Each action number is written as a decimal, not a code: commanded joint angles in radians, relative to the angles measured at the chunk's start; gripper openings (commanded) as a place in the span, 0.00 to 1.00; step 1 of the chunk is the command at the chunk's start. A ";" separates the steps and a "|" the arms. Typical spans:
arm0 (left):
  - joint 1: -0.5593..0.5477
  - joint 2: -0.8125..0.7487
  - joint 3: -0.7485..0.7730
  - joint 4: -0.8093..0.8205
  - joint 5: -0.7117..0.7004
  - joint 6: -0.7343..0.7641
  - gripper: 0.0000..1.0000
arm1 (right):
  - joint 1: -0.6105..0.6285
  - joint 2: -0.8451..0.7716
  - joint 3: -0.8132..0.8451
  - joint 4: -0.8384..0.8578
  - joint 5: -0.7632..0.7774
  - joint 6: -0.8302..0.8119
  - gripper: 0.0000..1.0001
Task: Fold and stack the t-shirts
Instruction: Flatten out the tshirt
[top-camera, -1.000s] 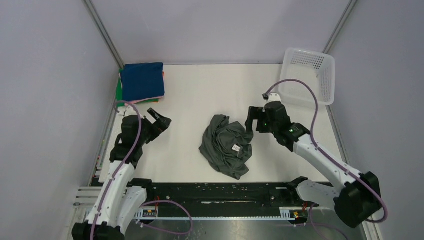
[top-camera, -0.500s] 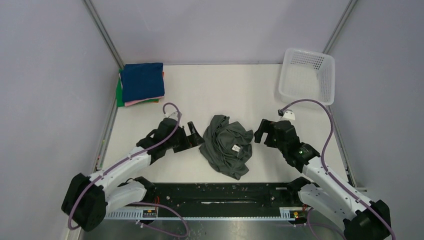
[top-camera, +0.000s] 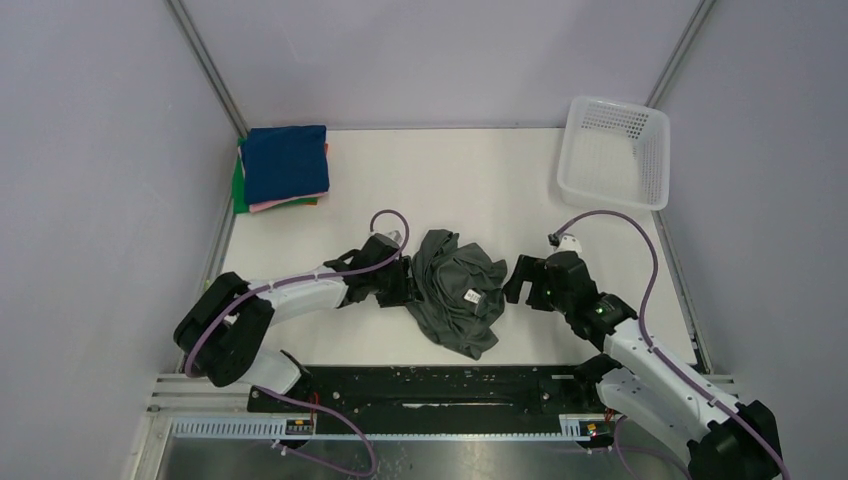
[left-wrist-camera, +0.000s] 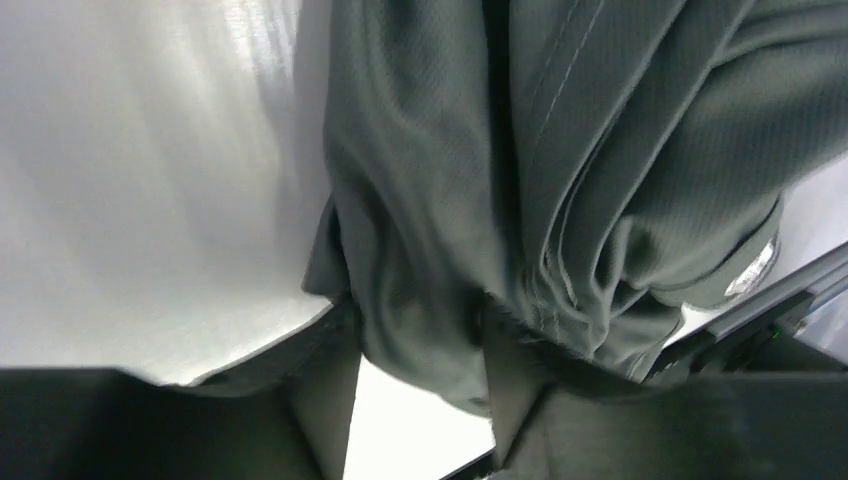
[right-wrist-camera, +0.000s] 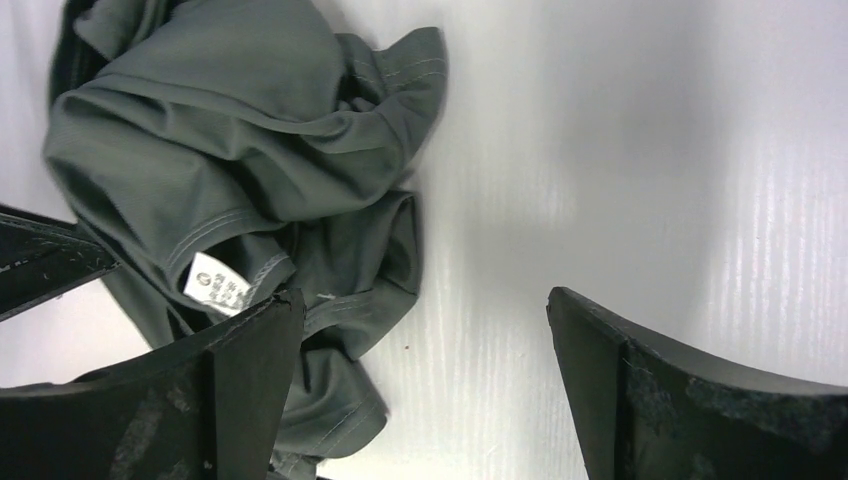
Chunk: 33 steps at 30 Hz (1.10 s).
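Step in hand looks like grasping the crumpled shirt (top-camera: 455, 300) for spreading. Left jaws narrow, a fold between them, clamped or not I cannot tell. Right jaws wide, shirt just beside them; next they likely need its edge.

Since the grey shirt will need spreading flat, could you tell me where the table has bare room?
The widest bare stretch of table lies at the far side, between the folded stack and the white basket. The middle is crowded: the crumpled grey shirt lies between left gripper and right gripper.

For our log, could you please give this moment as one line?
left jaws narrowed, straddling crumpled dark grey-green cloth t-shirt | right jaws open alongside
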<state>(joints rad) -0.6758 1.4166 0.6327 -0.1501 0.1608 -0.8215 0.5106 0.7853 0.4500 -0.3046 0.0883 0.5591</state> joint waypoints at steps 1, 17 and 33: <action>-0.021 0.088 0.071 0.034 0.001 0.002 0.34 | 0.003 0.030 -0.012 0.055 0.086 0.018 1.00; -0.022 -0.052 0.058 -0.111 -0.132 0.020 0.00 | 0.003 0.584 0.197 0.292 0.098 0.036 0.83; -0.021 -0.257 0.244 -0.385 -0.424 0.096 0.00 | 0.005 0.453 0.225 0.420 -0.026 -0.107 0.00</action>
<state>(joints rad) -0.6964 1.2835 0.7425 -0.4339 -0.1001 -0.7792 0.5106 1.4654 0.6605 0.0887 0.0341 0.5331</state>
